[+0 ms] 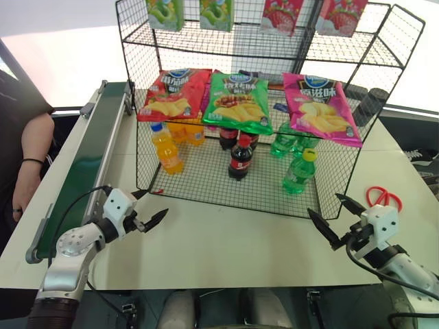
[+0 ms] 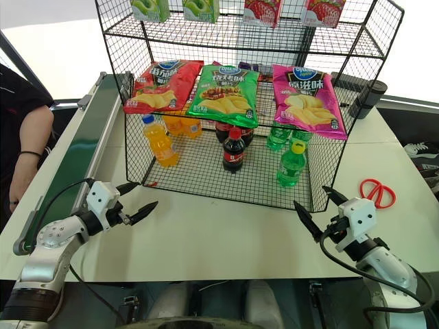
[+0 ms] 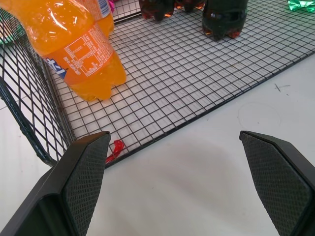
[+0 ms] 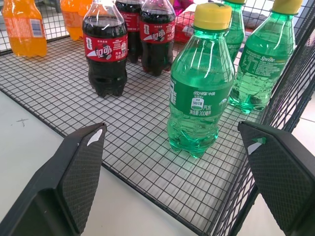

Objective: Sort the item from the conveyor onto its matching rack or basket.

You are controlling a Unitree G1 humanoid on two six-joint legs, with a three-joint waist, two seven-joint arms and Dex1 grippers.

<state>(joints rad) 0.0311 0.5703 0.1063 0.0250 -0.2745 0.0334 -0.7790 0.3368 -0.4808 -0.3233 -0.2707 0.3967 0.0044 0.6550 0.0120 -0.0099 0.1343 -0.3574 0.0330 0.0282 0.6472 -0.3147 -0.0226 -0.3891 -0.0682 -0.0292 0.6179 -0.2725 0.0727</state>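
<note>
We've both grippers, left [image 1: 152,205] & right [image 1: 329,216], jaws apart & empty; risk: right bumps green bottle [image 1: 300,171] over in basket [image 1: 206,179].

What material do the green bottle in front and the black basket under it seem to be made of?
The green bottle looks like clear, glossy plastic: light glints on it and the liquid shows through. Its yellow cap seems matte plastic. The black basket appears to be thin metal wire in a square grid, probably coated or painted black.
</note>
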